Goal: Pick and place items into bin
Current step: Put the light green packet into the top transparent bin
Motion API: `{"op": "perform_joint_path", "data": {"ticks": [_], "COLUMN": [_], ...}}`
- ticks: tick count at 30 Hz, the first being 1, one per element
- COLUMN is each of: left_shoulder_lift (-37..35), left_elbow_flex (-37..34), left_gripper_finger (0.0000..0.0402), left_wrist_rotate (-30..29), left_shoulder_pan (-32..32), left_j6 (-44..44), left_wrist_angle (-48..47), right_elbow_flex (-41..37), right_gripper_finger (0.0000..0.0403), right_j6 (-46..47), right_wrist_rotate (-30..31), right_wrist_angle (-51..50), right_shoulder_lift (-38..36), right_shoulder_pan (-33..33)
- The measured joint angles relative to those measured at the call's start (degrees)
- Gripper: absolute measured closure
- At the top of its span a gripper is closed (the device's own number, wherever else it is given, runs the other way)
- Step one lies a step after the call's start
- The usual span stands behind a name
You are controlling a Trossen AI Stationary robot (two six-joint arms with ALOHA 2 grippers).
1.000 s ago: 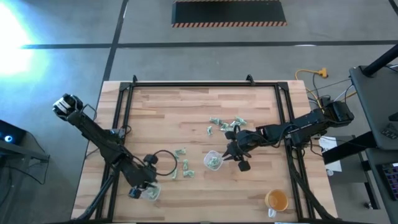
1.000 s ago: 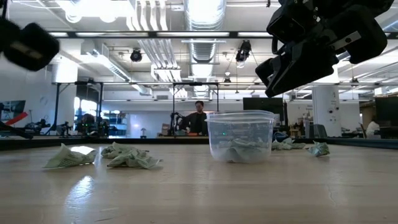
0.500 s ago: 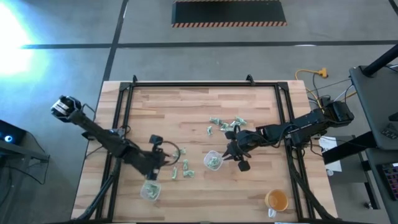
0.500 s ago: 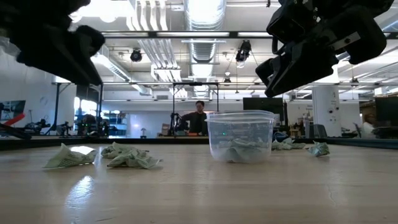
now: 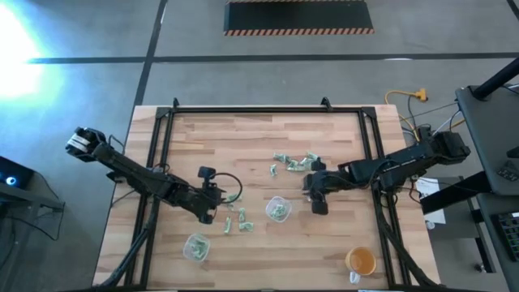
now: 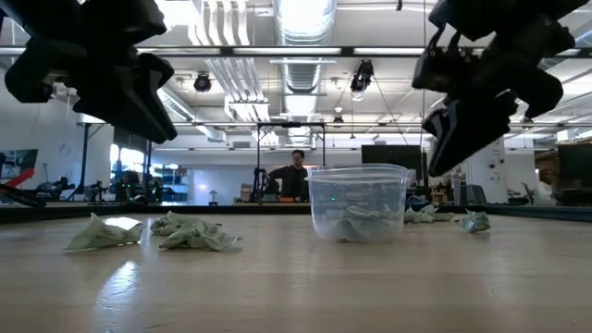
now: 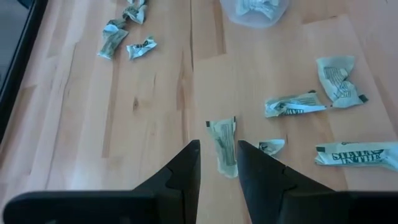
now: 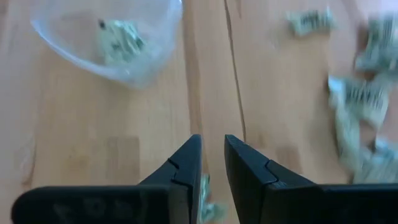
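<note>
Small green-and-white crumpled wrappers lie on the wooden table in two groups: one at the far middle (image 5: 296, 161) and one near the middle left (image 5: 237, 217). A clear cup (image 5: 278, 209) with wrappers in it stands between them. My left gripper (image 5: 217, 203) hovers open over the left group, and one wrapper (image 7: 224, 146) lies on the table in line with the gap between its fingers. My right gripper (image 5: 312, 197) is just right of the cup (image 8: 109, 43), above the table, its fingers a little apart. My right gripper: a scrap of wrapper (image 8: 207, 198) shows low in the gap between its fingers. I cannot tell whether the fingers touch it or whether it lies on the table below.
A second clear cup (image 5: 196, 246) stands near the table's near left edge. An orange cup (image 5: 359, 261) stands at the near right. A dark metal frame (image 5: 268, 109) runs along the table's far and side edges. A person (image 6: 294, 176) stands far back in the room.
My left gripper has swung from the clear cup at the near left edge toward the far right, and now hovers over the left group of wrappers. My right gripper has turned and drawn a little away from the middle cup, toward the table's right and far side.
</note>
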Motion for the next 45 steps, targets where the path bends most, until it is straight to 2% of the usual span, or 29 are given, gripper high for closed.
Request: {"op": "perform_joint_path", "data": {"ticks": [5,13,23,27,31,45], "left_shoulder_lift": [0.0,0.0,0.0,0.0,0.0,0.0], "left_elbow_flex": [-0.1,-0.2,-0.3,-0.3,-0.3,-0.6], "left_gripper_finger": [0.0314,0.0314,0.0314,0.0314,0.0314,0.0314], "left_wrist_rotate": [0.0,0.0,0.0,0.0,0.0,0.1], "left_shoulder_pan": [0.0,0.0,0.0,0.0,0.0,0.0], "left_j6": [0.0,0.0,-0.1,-0.1,-0.1,-0.1], "left_wrist_angle": [-0.1,-0.2,-0.3,-0.3,-0.2,-0.1], "right_elbow_flex": [-2.2,-3.6,-4.1,-4.1,-4.1,-4.7], "right_gripper_finger": [0.0342,0.0339,0.0289,0.0267,0.0252,0.0241], "right_j6": [4.1,5.3,7.7,8.0,8.3,12.0], "right_wrist_rotate": [0.0,-0.1,-0.6,-3.4,-3.7,-5.1], "right_wrist_angle": [-0.9,-0.2,0.0,0.3,0.4,-1.3], "right_shoulder_lift": [2.0,4.2,3.9,3.9,3.9,3.9], "right_shoulder_pan": [0.0,0.0,0.0,0.0,0.2,0.5]}}
